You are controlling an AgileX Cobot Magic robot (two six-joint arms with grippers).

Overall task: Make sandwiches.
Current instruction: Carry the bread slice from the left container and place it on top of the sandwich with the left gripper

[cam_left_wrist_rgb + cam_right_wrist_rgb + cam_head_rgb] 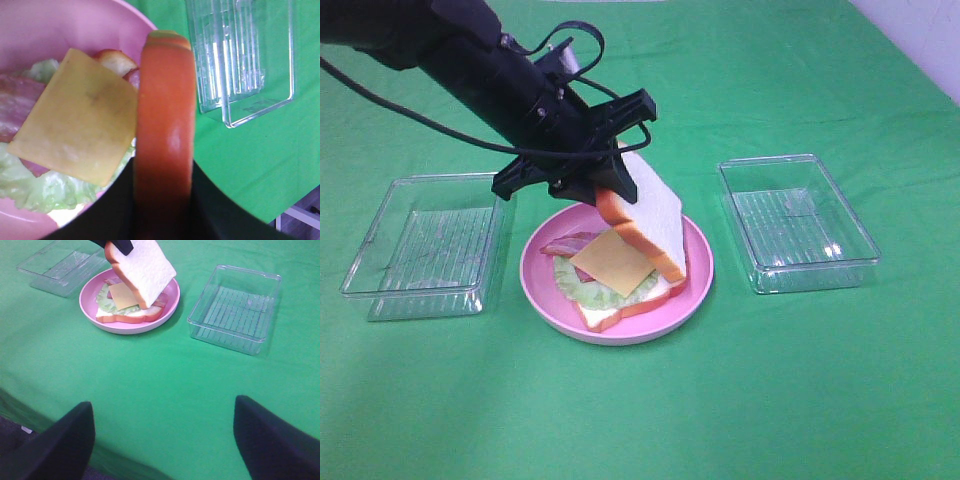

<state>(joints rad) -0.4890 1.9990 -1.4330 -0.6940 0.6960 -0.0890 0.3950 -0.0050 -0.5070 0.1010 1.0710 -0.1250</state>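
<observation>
I see the green cloth-covered table (800,400) with the round pink plate (697,262) sitting directly below my left gripper (610,180), and one clear plastic rectangular tray (420,245) on the near side of that arm, another clear rectangular tray (798,222) out past the plate on the far side. On the plate lies the open sandwich: a white toy bread slice with orange-brown crust (620,310) at the bottom, a green lettuce leaf (590,290), reddish-pink meat strips (565,245) and a thin yellow square cheese slice (612,262) on top.

My left gripper pinches the top bread slice (645,215) by its upper crust edge. The slice hangs steeply tilted, its lower edge down at the far side of the stack, apparently touching or just above it, its white face turned toward the cheese. I judge the coming move is to lay it flat, so it must fold toward the arm, over the cheese.

My right gripper (162,440) is spread and empty, well apart from the plate; the left arm is clearly nearer.
</observation>
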